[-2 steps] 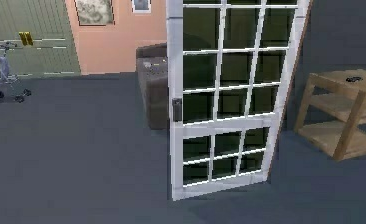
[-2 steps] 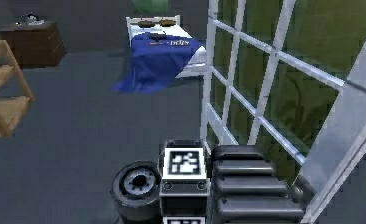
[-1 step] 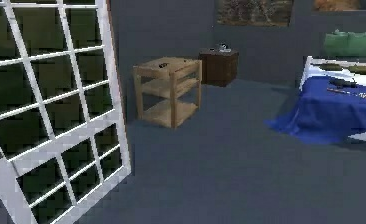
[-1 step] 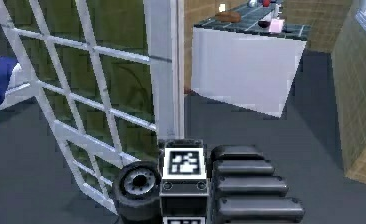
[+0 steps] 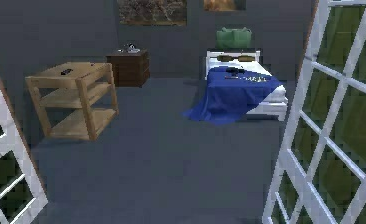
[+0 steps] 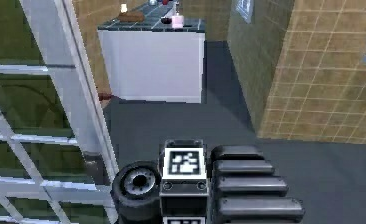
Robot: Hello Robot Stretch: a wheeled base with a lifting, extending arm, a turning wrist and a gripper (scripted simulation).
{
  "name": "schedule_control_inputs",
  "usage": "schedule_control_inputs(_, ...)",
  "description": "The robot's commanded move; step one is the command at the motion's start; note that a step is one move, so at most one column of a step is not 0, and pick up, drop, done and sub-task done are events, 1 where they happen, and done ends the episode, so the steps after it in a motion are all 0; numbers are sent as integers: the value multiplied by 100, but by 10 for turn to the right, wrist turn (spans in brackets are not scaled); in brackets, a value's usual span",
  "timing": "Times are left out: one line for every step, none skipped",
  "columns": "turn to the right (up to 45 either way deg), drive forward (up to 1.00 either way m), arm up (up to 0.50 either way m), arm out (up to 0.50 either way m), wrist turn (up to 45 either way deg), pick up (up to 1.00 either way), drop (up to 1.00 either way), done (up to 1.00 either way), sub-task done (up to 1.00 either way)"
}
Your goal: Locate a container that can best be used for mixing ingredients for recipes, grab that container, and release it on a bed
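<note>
A bed (image 5: 276, 98) with a white frame stands at the back right of the forward view. A blue blanket (image 5: 234, 92) hangs over its near end, a green thing stands behind its headboard, and some dark flat things (image 5: 236, 68) lie on the mattress. At the bottom of the arm side view, the gripper's dark round body (image 6: 141, 192) sits left of a white marker square (image 6: 186, 165) and the ribbed dark arm (image 6: 256, 188). Its far end cannot be made out, so I cannot tell whether it holds anything.
White-framed glass door panels (image 5: 326, 130) flank the forward view on both sides. A low wooden table (image 5: 76, 95) and a dark nightstand (image 5: 128, 68) stand at the left. A white counter (image 6: 151, 62) carrying small things (image 6: 175, 17) stands beside a tan brick wall (image 6: 321, 70).
</note>
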Motion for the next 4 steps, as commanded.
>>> schedule_control_inputs(0, 50, 0, 0, 0, 0, 0, 0, 0)
schedule_control_inputs(150, 0, 0, 0, 0, 0, 0, 0, 0)
schedule_control_inputs(0, 100, 0, 0, 0, 0, 0, 0, 0)
schedule_control_inputs(0, 45, 0, 0, 0, 0, 0, 0, 0)
